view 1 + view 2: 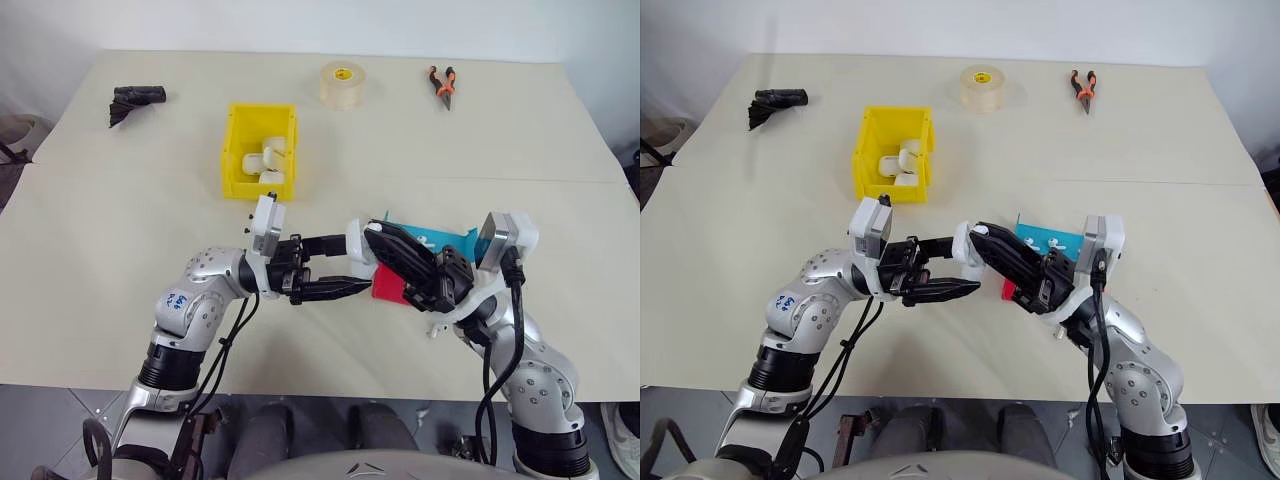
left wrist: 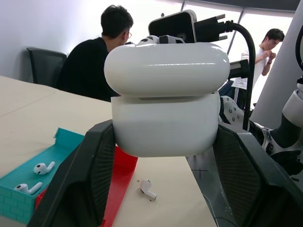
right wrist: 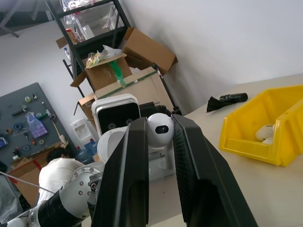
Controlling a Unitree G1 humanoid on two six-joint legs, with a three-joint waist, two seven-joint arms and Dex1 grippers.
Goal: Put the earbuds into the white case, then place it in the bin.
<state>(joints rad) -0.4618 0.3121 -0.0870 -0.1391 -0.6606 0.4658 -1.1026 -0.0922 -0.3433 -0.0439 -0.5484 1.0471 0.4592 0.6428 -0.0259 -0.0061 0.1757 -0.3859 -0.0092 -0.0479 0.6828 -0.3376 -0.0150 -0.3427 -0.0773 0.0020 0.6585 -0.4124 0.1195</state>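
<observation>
Your left tool (image 2: 165,189) is clamped on the case (image 2: 166,97), lid ajar, above the table. Your right tool (image 3: 158,137) pinches an earbud (image 3: 160,130) beside it: next, seat the bud in the case.

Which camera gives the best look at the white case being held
The left wrist view: the white case sits close up between the left gripper's fingers, lid seam visible. Both eye views show a small white piece between the grippers; the right wrist view shows a rounded end.

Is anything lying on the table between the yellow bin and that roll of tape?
No. In the left eye view, the table between the yellow bin and the roll of tape is bare.
</observation>
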